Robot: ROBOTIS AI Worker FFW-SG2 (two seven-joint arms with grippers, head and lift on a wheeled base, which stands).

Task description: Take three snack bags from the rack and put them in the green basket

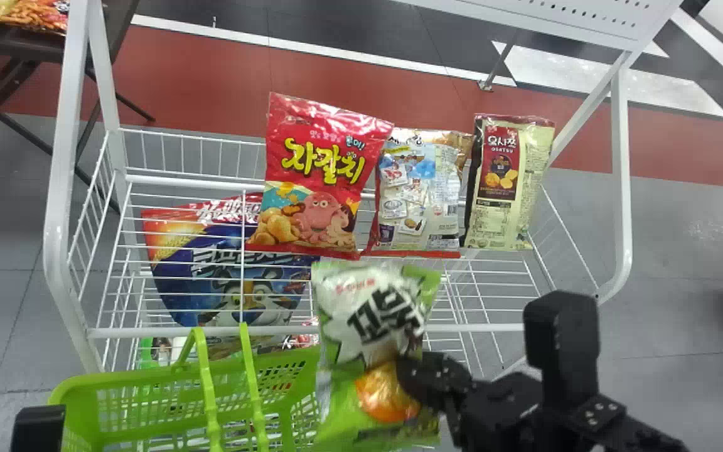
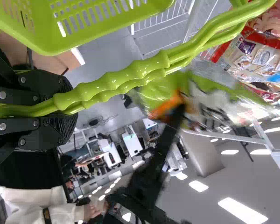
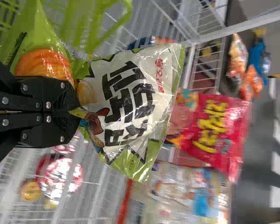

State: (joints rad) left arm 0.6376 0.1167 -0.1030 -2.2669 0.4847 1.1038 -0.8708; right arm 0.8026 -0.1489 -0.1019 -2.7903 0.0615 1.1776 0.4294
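In the head view my right gripper [image 1: 433, 383] holds a green-and-white snack bag [image 1: 371, 320] by its side, just right of the green basket [image 1: 148, 392]. The right wrist view shows the right gripper [image 3: 74, 112] shut on that bag [image 3: 126, 102]. My left gripper [image 2: 67, 112] is shut on the basket's handles [image 2: 116, 86] in the left wrist view, with the basket [image 2: 98, 28] beside it. On the rack [image 1: 167, 182] stand a red bag [image 1: 321, 182], a silver-backed bag [image 1: 418, 188] and a cream-and-brown bag [image 1: 509, 182].
A blue-and-red bag [image 1: 230, 276] lies in the rack's lower wire section behind the basket. White posts [image 1: 57, 188] frame the rack at the sides. A dark table [image 1: 16, 47] with more bags stands at the back left.
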